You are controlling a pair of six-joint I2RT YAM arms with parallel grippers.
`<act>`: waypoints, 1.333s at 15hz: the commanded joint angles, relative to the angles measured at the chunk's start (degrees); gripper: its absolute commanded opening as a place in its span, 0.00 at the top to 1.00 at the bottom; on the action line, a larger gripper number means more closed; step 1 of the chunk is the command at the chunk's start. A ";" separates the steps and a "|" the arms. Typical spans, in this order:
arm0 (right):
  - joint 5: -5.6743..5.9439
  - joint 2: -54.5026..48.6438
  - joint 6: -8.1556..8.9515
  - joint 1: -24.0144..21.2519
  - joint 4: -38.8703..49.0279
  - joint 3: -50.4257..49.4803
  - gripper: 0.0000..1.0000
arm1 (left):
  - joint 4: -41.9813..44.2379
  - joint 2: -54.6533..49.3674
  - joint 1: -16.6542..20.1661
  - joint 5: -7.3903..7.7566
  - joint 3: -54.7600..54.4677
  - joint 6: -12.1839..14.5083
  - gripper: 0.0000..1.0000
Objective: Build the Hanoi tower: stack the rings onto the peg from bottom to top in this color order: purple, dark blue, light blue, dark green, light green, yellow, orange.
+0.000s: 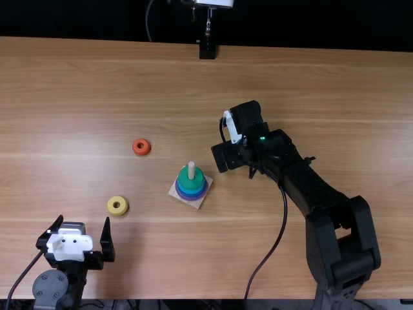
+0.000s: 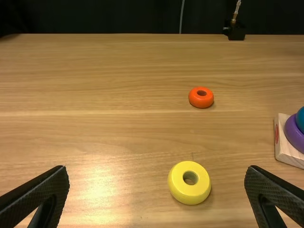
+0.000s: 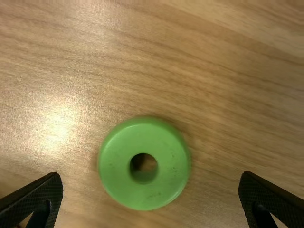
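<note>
Orange ring (image 1: 142, 152) lies well apart from far table edge (image 1: 116, 44).

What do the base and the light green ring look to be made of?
Base: probably bare wood, matte, going by its pale tan colour and faint grain. Light green ring: painted wood or plastic, I can't tell which; smooth, even colour with a soft sheen.

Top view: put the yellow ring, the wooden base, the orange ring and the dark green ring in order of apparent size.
1. wooden base
2. dark green ring
3. yellow ring
4. orange ring, only slightly smaller than the yellow
</note>
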 commanded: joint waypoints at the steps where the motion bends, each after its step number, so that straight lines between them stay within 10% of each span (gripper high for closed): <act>1: 0.99 2.54 0.38 0.26 0.34 2.14 0.00 | -4.82 -0.67 0.60 0.49 -6.07 0.87 0.00; 9: 1.31 4.48 0.49 0.34 -0.29 5.13 0.02 | -4.82 -0.67 0.60 0.49 -6.07 0.87 0.00; 11: 1.20 4.48 0.49 0.43 -0.40 5.04 0.41 | -4.82 -0.67 0.60 0.49 -6.07 0.87 0.00; 20: 1.10 5.62 0.49 2.28 -4.62 5.04 0.43 | -4.82 -0.67 0.60 0.49 -6.07 0.87 0.00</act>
